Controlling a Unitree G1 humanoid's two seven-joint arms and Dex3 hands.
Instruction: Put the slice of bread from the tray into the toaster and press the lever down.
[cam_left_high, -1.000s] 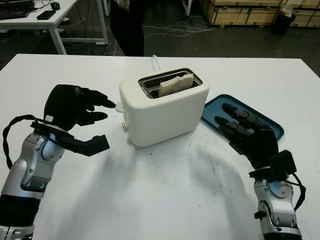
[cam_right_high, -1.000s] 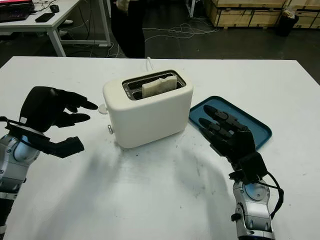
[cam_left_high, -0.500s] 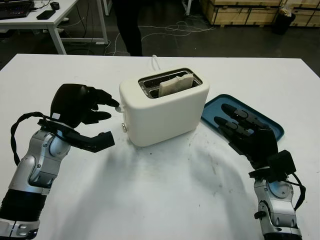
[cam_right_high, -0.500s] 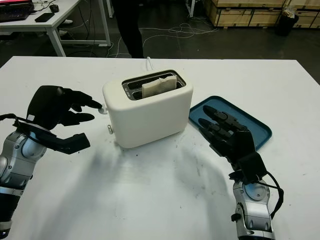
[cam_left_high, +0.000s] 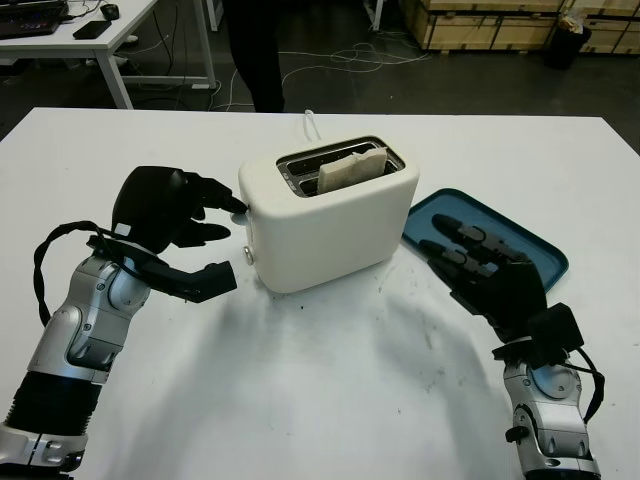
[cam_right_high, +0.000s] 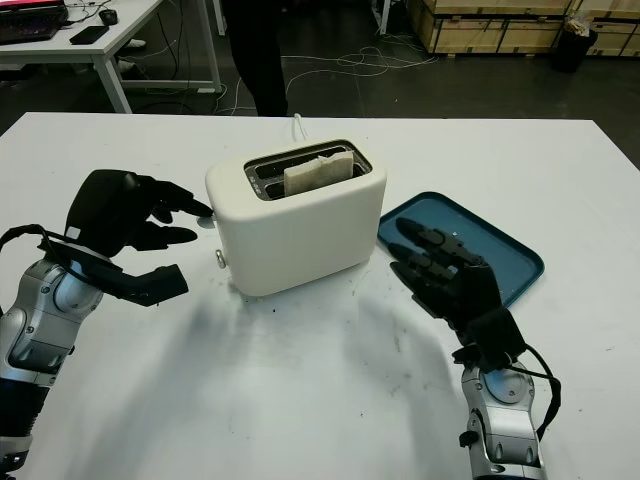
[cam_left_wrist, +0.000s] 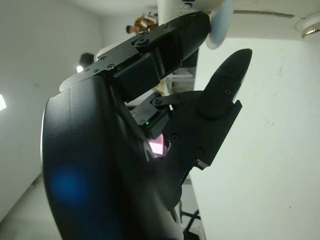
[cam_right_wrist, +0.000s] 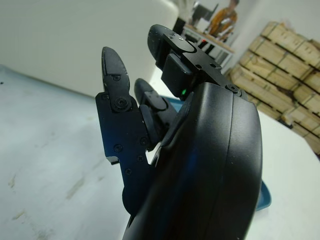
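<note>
White plastic two-slot toaster (cam_left_high: 328, 215) sits mid-table on the white tabletop (cam_left_high: 330, 400). Pale square slice of bread (cam_left_high: 352, 168) is already standing in the nearer slot, top edge poking above the rim, so the loading step looks done. Teal flat plastic tray (cam_left_high: 535, 245) lies at the toaster's 3 o'clock, just beside it, nothing seen on its bare part.

Step in hand: pressing the lever. Left hand (cam_left_high: 178, 215), black three-finger, is at the toaster's 9 o'clock, holding nothing, fingers extended rather than curled. Its upper fingertip (cam_left_high: 237, 204) sits on the small white lever knob (cam_left_wrist: 220, 25) at the toaster's end face; left wrist view shows that finger lying over the pale knob, apparently touching. Thumb hangs lower, toward 7 o'clock of the knob, off the toaster. Knob looks high in its travel, so lever judged not yet down.

Right hand (cam_left_high: 490, 275) idle at the toaster's 4 o'clock, open, holding nothing, hovering over the near edge of the tray.

Next move, as judged: drive the left fingertip straight down along the end face until the lever latches and the bread drops. Needs the finger kept centred on the small knob, it could slip off; the light toaster may also tip or slide under the push.
</note>
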